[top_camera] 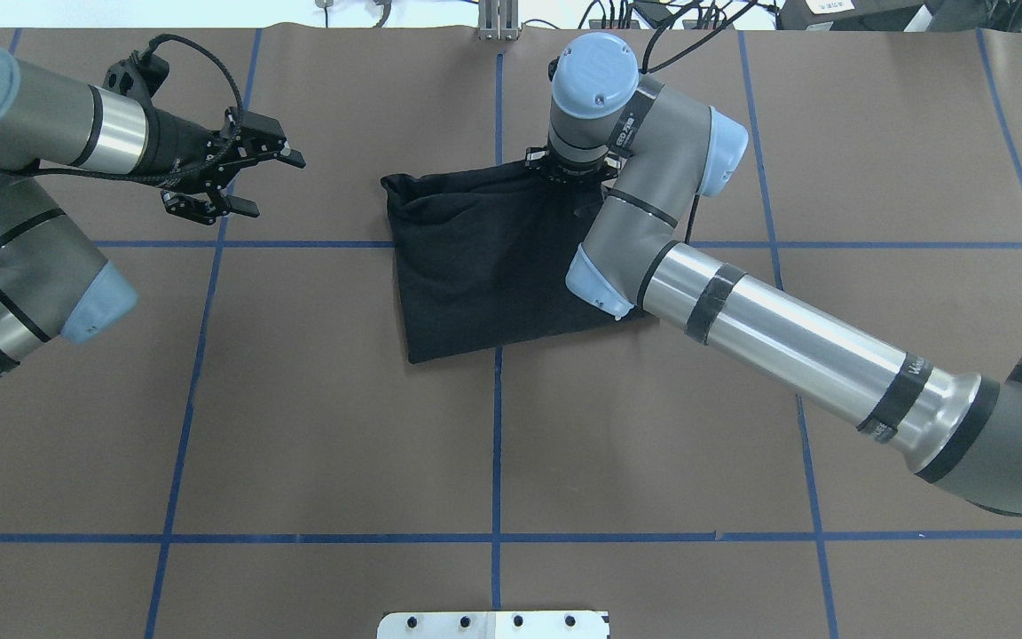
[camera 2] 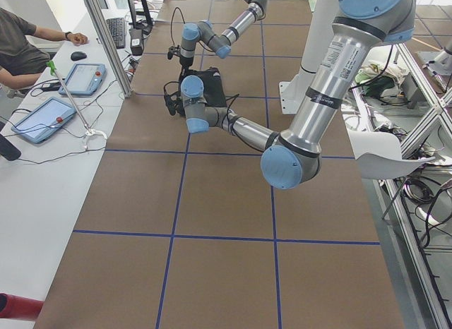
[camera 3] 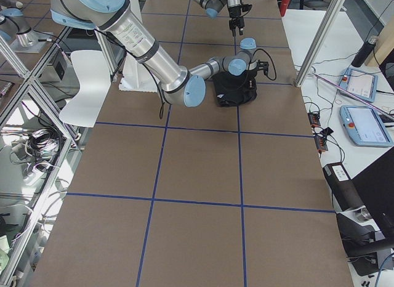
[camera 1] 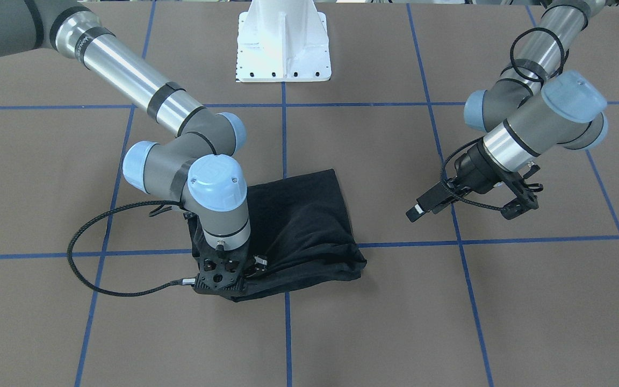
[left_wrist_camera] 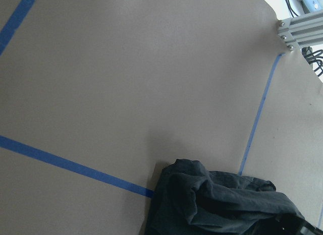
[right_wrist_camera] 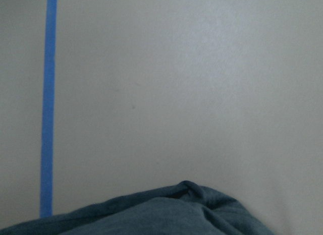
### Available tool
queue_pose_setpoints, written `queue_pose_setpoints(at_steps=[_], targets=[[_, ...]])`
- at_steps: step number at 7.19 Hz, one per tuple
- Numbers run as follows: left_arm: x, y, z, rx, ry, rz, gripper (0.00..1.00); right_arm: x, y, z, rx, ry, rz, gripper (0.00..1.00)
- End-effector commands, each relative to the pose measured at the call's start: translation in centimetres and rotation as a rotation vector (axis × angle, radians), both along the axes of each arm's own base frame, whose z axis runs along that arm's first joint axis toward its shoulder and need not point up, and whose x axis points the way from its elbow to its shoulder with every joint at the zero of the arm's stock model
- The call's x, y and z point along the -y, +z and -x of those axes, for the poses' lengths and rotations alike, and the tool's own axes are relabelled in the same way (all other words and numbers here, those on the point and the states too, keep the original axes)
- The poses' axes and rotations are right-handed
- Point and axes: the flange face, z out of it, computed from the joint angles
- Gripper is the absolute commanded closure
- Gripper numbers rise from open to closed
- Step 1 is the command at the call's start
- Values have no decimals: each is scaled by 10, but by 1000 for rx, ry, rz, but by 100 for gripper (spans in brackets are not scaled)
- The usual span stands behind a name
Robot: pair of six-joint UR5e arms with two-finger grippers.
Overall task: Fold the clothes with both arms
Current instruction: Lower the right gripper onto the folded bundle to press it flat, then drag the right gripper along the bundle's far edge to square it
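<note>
Shirt (camera 1: pixel 304 215) is a black, roughly folded bundle near the middle of the table (camera 1: pixel 406 322), lying over the blue tape lines (camera 1: pixel 503 240). Right gripper (camera 1: pixel 222 275) is down on the shirt's operator-side edge with cloth bunched around it. Its wrist hides the jaws, so we can't tell how they stand. Left gripper (top_camera: pixel 276 186) hangs well off to the side over bare table, jaws spread wide and holding nothing.
</note>
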Motion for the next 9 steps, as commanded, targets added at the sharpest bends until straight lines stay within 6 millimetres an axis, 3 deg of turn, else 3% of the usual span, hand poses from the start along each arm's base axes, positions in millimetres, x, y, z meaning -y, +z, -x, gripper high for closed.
queue_pose_setpoints(at_steps=[1, 5, 6, 7, 8, 9], targets=[[0, 1, 0, 1, 2, 2, 0, 26, 10, -28, -26, 0, -30, 100], [1, -1, 2, -1, 2, -2, 0, 40, -6, -44, -11, 24, -62, 100], [3, -1, 4, 3, -1, -14, 0, 47, -6, -54, -20, 14, -79, 100], [9, 1, 14, 23, -9, -61, 0, 61, -6, -79, -27, -22, -106, 100], [13, 17, 33, 61, -15, -118, 0, 67, 14, -110, -1, -49, -74, 65], [10, 34, 51, 106, -22, -198, 0, 59, 51, -145, 5, -65, -65, 34]])
